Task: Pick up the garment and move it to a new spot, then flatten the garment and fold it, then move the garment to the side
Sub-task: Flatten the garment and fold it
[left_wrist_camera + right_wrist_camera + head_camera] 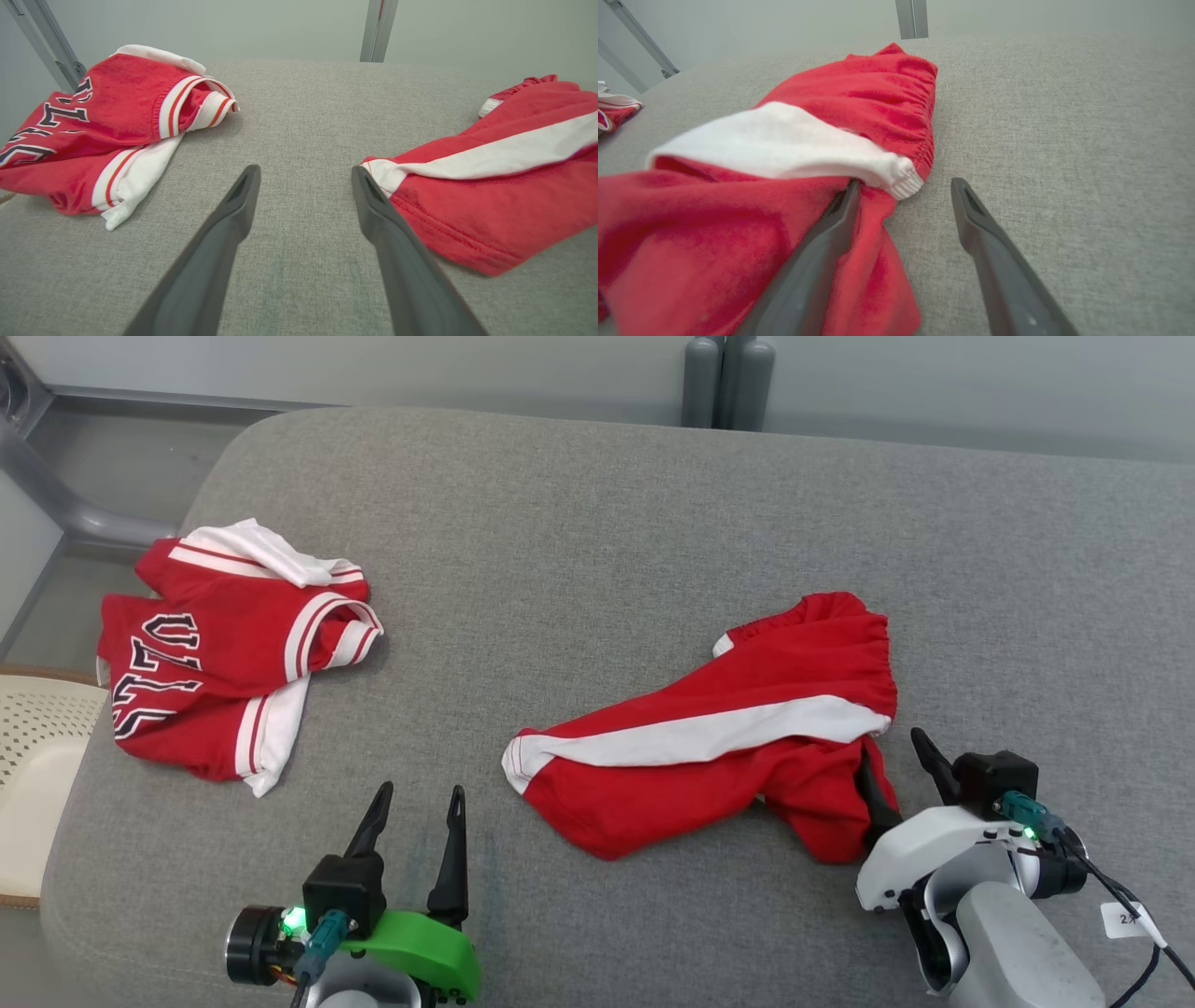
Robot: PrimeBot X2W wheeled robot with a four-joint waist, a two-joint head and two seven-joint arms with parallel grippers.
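Fabric of the red shorts (859,102) hides one fingertip of the right gripper (906,184). Its jaws are spread wide, and the other finger lies over bare grey surface (597,569) beside the waistband. The shorts lie crumpled, their lower layers covered. The left gripper (421,791), likewise spread and holding nothing, sits near the leg hem. A red jersey (215,653) lies well to its left, cut off in the left wrist view.

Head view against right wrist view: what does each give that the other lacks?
Head view: left gripper, open over bare grey cushion; the jersey with black lettering; a pale perforated seat. Right wrist view: the shorts' gathered waistband close up, one finger lying against red fabric below the white stripe. Both: shorts, open right gripper, cushion.
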